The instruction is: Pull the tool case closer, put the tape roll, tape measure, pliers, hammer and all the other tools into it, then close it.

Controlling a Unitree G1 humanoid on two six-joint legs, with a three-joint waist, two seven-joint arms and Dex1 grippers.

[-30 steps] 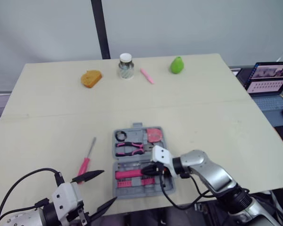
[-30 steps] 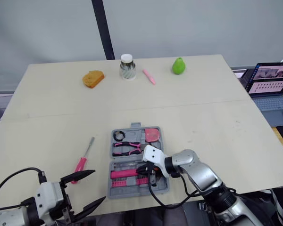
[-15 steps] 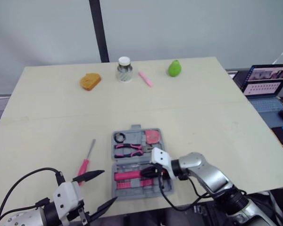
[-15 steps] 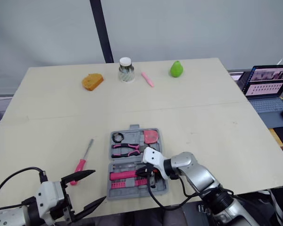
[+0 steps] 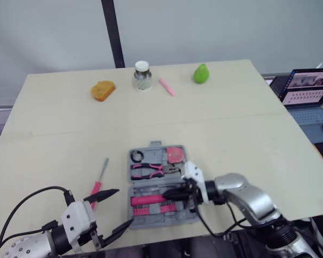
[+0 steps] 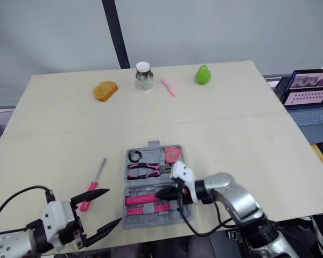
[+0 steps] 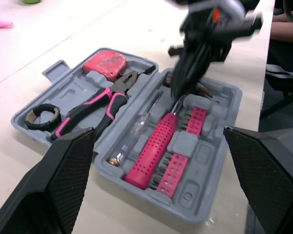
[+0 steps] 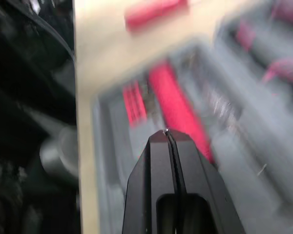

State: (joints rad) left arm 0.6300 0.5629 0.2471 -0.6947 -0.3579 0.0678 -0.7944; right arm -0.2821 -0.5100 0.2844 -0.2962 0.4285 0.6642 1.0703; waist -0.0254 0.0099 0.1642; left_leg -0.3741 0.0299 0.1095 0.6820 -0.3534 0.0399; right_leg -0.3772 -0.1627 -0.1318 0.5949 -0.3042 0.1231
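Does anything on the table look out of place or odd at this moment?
One thing: the pink-handled screwdriver lies on the table to the left of the open tool case, the one tool outside it. The tape roll, pliers and tape measure sit in their slots. Nothing looks spilled or damaged.

My right wrist camera is motion-blurred: the grey plastic tool case (image 8: 263, 161) is a smear, and I cannot tell which tool the pink handle (image 8: 178, 109) belongs to. From the head, the right gripper (image 5: 171, 194) hides part of the case's near tray. An open laptop (image 5: 308, 88) is cut off at the frame edge. The contents of the clear lidded jar (image 5: 142, 76) are too small to make out.
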